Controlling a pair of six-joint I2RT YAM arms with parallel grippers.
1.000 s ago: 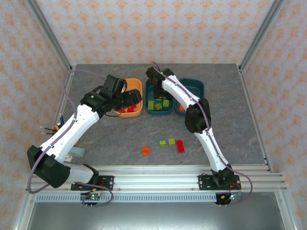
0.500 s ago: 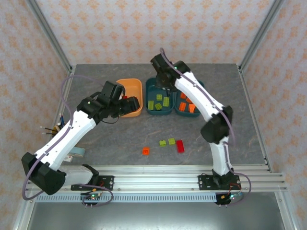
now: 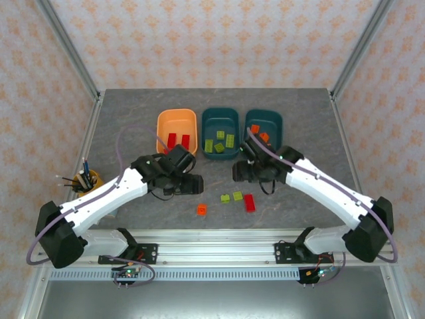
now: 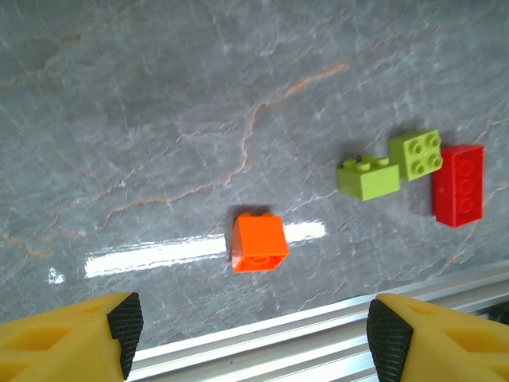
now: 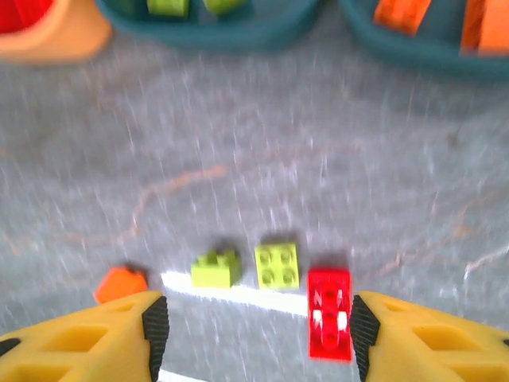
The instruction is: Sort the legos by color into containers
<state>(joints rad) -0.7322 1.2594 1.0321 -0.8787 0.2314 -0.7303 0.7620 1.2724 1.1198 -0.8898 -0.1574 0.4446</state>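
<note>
Legos still loose number four: an orange brick (image 4: 258, 243), two green bricks (image 4: 367, 177) and a red brick (image 4: 459, 185). All are set on the near bench (image 3: 126, 133), well apart from the trays (image 3: 220, 157). Within the last second both arms have been drawn back from the trays to this cluster, so a fresh pick is judged to be starting. The orange brick is framed between the left fingers (image 4: 123, 322), ahead of them and untouched. The green and red bricks are framed likewise by the right fingers (image 5: 155, 326). Both pairs are spread and nothing is held.
</note>
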